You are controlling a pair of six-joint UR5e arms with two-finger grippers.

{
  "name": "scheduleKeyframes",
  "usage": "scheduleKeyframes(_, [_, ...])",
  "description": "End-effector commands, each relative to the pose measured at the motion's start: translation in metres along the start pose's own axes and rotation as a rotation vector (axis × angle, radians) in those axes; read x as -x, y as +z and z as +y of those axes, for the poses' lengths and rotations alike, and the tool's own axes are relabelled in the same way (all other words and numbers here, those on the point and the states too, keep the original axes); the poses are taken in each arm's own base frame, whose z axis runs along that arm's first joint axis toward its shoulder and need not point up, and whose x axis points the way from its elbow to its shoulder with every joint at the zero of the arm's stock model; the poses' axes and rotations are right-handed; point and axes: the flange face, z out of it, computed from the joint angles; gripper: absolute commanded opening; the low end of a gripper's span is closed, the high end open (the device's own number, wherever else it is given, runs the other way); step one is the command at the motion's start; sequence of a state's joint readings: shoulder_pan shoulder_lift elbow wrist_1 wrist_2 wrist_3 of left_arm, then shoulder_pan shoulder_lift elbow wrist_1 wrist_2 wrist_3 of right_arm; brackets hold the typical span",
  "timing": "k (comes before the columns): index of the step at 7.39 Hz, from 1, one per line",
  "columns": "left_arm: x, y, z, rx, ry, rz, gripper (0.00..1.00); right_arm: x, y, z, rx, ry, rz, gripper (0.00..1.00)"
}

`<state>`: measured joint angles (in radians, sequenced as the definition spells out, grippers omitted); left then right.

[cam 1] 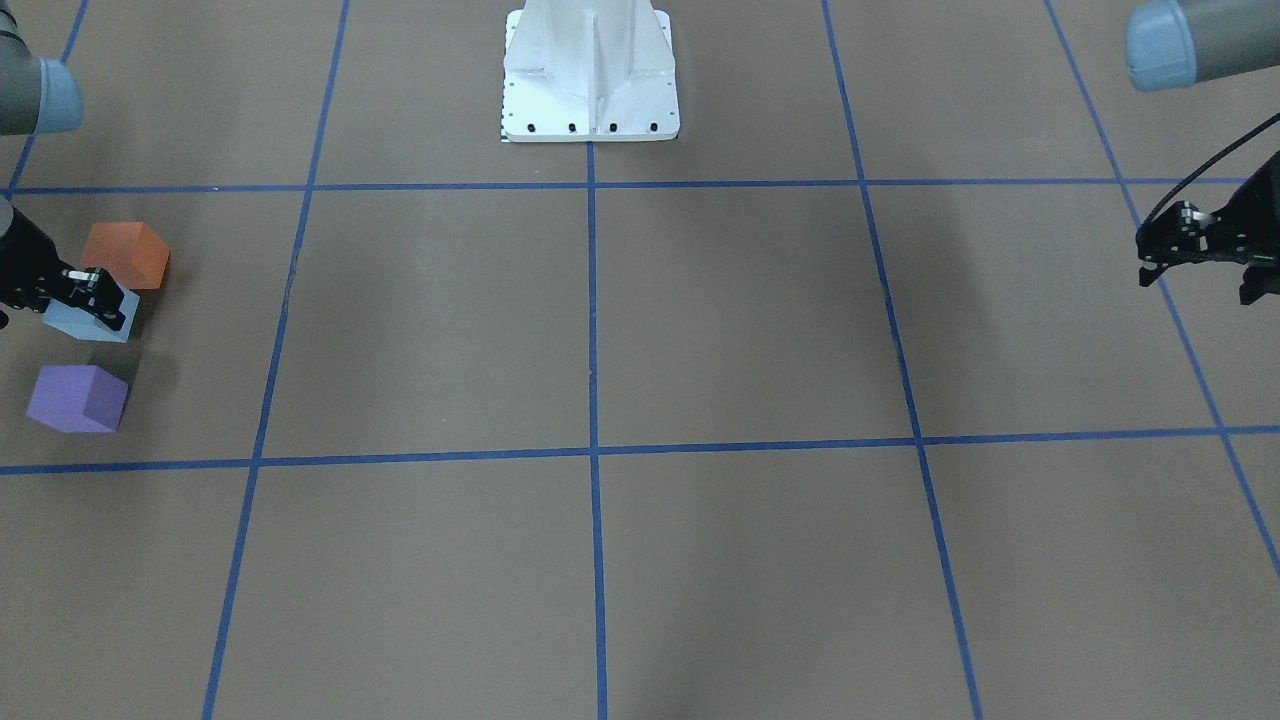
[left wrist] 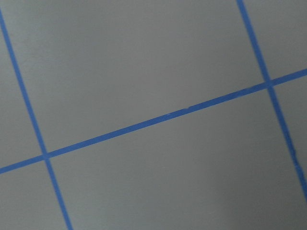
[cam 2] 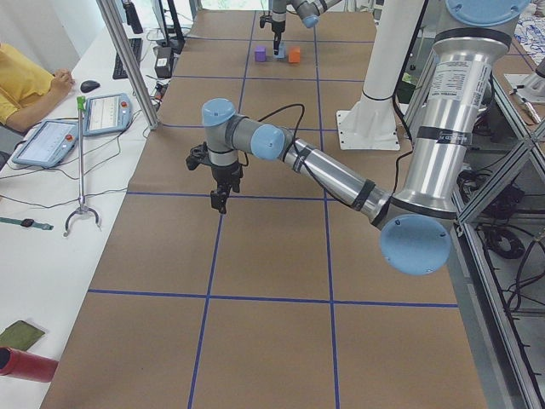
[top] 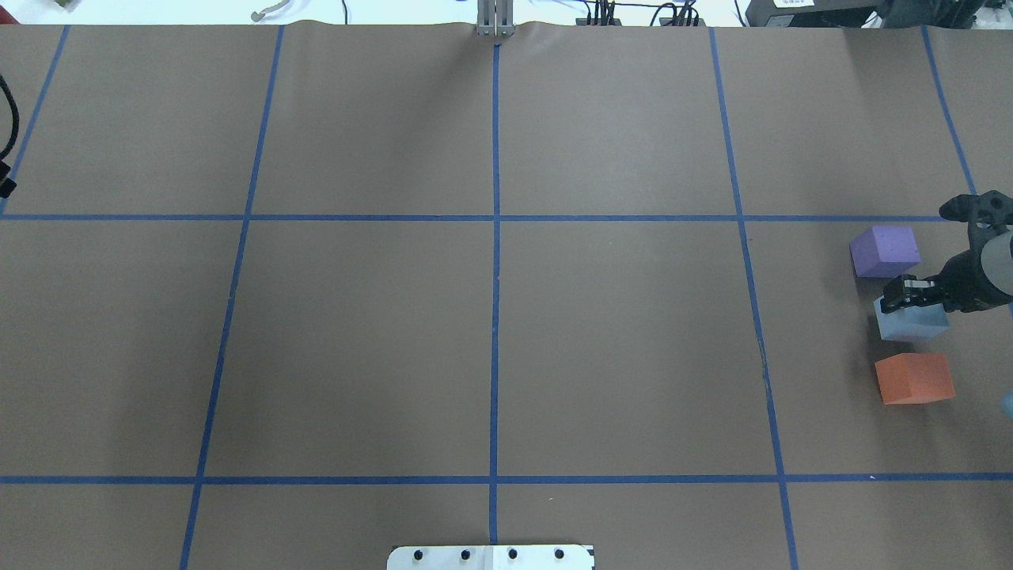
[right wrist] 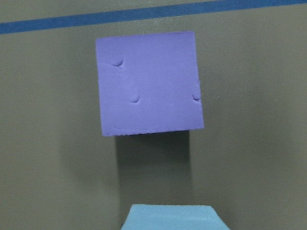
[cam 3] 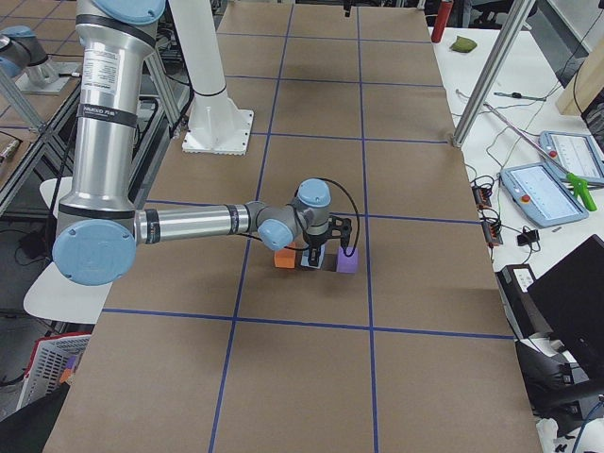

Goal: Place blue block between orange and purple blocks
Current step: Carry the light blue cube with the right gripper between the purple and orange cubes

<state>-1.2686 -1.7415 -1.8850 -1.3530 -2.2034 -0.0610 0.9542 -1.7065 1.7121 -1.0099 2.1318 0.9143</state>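
Blue block (top: 914,324) sits btwn purple block (top: 885,251) and orange block (top: 914,378). Right claw (top: 900,298) is right on it, clamped. Risk: gaps are tight, so a sloppy lift-off could nudge a neighbour or drag blue out of line. Left claw (cam 2: 220,204) hangs well apart, open and empty. Brown paper table (top: 356,348), tape grid (top: 495,237); person (cam 2: 21,85) at the side bench.

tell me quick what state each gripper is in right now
left gripper: nothing seen in it; open
right gripper: down at the blue block; gripping it
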Motion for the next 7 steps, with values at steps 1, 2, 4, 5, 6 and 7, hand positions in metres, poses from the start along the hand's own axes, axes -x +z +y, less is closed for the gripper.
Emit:
scheduleKeyframes(1, [0.020,0.004,0.007,0.012,0.010,0.000,1.00,0.001,0.005,-0.005,0.001,0.001,0.001,0.00])
scheduleKeyframes(2, [0.021,0.006,0.008,0.015,0.009,0.002,1.00,0.001,0.006,-0.005,0.002,0.002,0.004,0.00])
scheduleKeyframes(4, [0.023,0.007,0.009,0.016,0.006,0.000,1.00,0.008,0.007,-0.008,-0.001,-0.006,-0.001,0.15])
scheduleKeyframes(5, [0.026,0.008,0.013,0.017,0.002,0.000,1.00,0.008,0.008,-0.008,0.001,-0.006,0.000,0.94])
scheduleKeyframes(6, [0.029,0.005,0.014,0.013,-0.002,0.000,1.00,0.005,0.008,-0.006,0.004,-0.017,-0.001,1.00])
scheduleKeyframes(7, [0.032,0.000,0.015,0.005,-0.010,-0.002,1.00,-0.001,0.008,-0.003,0.001,-0.072,-0.002,1.00])
